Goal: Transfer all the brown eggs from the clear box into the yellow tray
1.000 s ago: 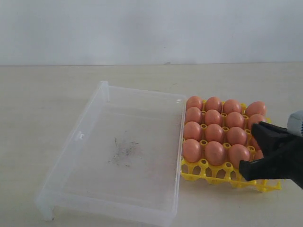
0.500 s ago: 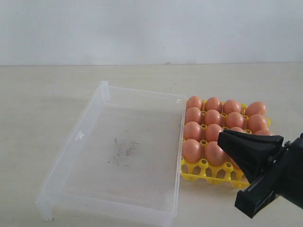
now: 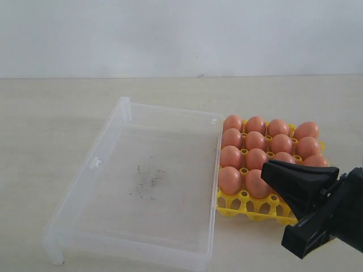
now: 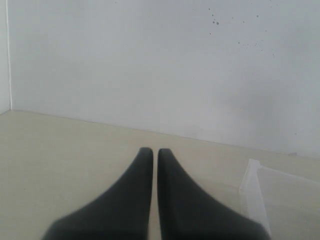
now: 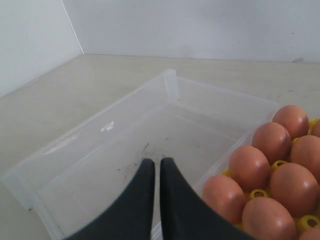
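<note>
The right gripper [image 3: 267,168] has swung left over the yellow tray [image 3: 244,205].

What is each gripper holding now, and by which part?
Nothing. The left gripper and the right gripper are both shut and empty.

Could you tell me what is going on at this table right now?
The brown eggs sit in the yellow tray, and the clear box beside it holds no eggs, only dark smudges. The right claw is shut on nothing, close by the tray. The left claw is shut and empty too, away from the eggs.
</note>
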You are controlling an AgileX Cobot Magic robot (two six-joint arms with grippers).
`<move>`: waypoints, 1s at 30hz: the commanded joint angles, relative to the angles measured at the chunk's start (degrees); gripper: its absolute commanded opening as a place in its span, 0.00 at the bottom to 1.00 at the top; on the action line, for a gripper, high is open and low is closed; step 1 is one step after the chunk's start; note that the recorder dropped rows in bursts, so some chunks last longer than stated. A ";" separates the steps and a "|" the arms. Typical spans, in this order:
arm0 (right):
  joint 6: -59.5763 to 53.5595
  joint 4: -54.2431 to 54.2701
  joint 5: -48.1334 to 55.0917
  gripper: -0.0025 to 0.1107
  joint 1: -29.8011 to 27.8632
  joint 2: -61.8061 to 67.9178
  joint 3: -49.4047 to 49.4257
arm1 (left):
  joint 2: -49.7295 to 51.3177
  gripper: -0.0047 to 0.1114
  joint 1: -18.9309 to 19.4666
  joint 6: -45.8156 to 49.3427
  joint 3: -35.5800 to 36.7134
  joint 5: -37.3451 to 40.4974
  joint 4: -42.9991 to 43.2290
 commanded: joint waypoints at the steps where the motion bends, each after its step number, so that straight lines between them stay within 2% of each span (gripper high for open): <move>1: 0.30 -0.28 -0.24 0.03 -0.15 -0.26 0.26 | -0.14 0.07 -0.10 -0.51 0.20 -0.13 -0.51; 13: 0.30 -0.02 0.70 0.03 -0.28 -2.75 0.26 | -0.14 0.07 -0.10 -0.51 0.20 -0.13 -0.51; 25: 0.51 0.83 2.49 0.03 -8.95 -20.89 0.26 | -0.14 0.07 -0.10 -0.51 0.20 -0.13 -0.51; 30: -3.06 -1.77 23.92 0.03 -15.99 -32.25 0.26 | -0.14 0.07 -0.10 -0.51 0.20 -0.13 -0.51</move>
